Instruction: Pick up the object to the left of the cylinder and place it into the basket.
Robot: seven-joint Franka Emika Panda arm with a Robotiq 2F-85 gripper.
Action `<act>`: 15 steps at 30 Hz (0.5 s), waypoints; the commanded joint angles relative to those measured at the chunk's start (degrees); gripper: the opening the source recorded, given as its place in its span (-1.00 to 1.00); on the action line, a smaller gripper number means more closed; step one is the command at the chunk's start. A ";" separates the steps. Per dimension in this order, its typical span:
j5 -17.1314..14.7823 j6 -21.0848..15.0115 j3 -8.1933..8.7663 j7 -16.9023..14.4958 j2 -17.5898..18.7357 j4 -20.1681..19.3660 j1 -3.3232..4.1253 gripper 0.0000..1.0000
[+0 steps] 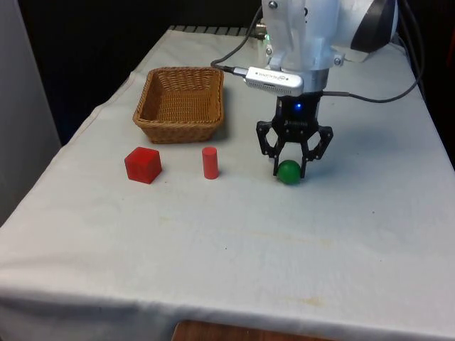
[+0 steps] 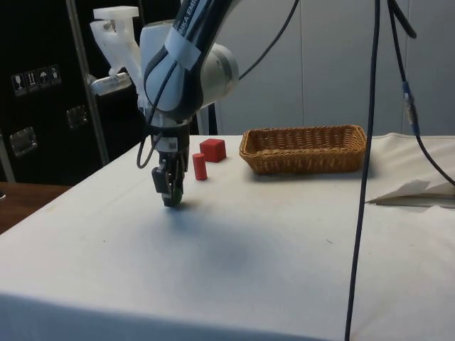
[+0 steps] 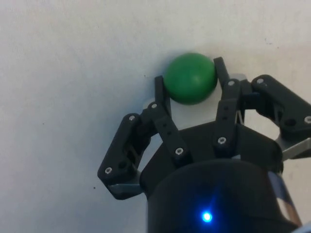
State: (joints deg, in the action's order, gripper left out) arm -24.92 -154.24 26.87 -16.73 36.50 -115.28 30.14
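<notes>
A green ball (image 1: 288,173) rests on the white cloth, to the front view's right of a red upright cylinder (image 1: 210,163). My gripper (image 1: 288,169) is lowered over the ball, shut on it, with one finger pressed against each side. In the wrist view the ball (image 3: 190,78) sits tightly between the fingertips (image 3: 160,90) of the gripper (image 3: 189,77). A red cube (image 1: 143,165) stands to the front view's left of the cylinder. From the side, the gripper (image 2: 170,195) touches down in front of the cylinder (image 2: 199,166) and cube (image 2: 212,150).
A woven wicker basket (image 1: 178,131) stands behind the cube and cylinder, towards the robot's end; from the side the basket (image 2: 306,160) is to the right of them. Black cables (image 2: 370,142) hang across the side view. A crumpled fold of cloth (image 2: 412,192) lies near the basket.
</notes>
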 commanded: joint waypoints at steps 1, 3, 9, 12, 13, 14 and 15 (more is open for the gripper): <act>0.23 0.23 0.23 -0.17 -0.69 -0.46 0.11 -1.00; 0.34 0.34 0.52 -0.17 -1.20 -0.80 0.34 -1.00; 1.03 0.63 1.26 -0.23 -3.32 -2.12 0.57 -1.00; 1.66 0.86 1.83 -0.34 -4.81 -2.92 0.63 -1.00; 1.83 0.92 1.95 -0.40 -5.16 -3.09 0.69 -1.00; 2.06 0.97 2.06 -0.34 -5.50 -3.27 0.69 -1.00; 2.29 1.09 2.23 -0.34 -5.84 -3.38 0.69 -1.00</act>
State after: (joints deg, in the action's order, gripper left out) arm -23.61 -153.72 28.19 -17.48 31.46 -118.14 30.31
